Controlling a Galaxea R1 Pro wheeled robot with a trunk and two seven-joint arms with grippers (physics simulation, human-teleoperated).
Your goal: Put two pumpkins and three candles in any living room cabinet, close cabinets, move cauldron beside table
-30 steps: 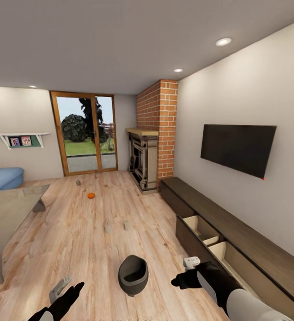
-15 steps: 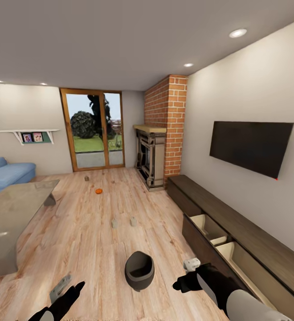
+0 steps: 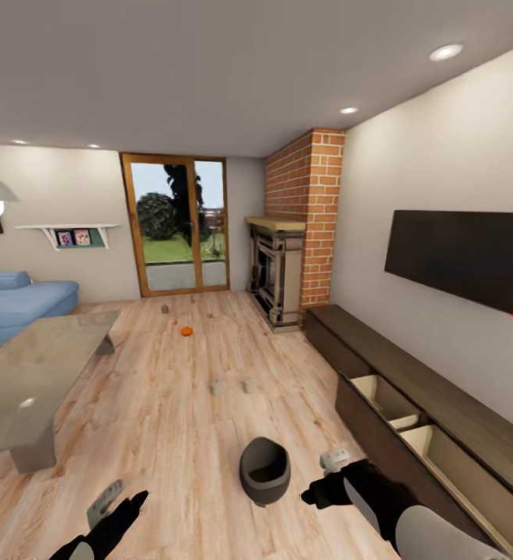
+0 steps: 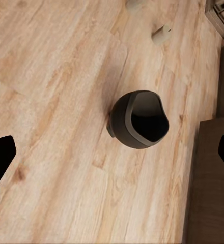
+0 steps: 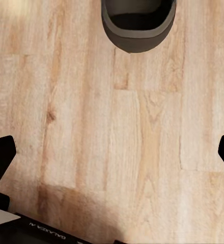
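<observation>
Your left gripper (image 4: 112,152) and right gripper (image 5: 112,152) both hang released, empty. Cauldron (image 3: 265,470) on floor beside the cabinet (image 3: 412,389); pumpkin (image 3: 186,331) and candles (image 3: 217,386) farther from it.

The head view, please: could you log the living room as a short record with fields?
cauldron: on the floor, between the two arms, empty
pumpkin: one on the floor, far off near the glass door
candles: two mid-floor, a third beyond the pumpkin
cabinet: along the right wall, two drawers open
table: at left
left gripper: open, empty
right gripper: open, empty
</observation>
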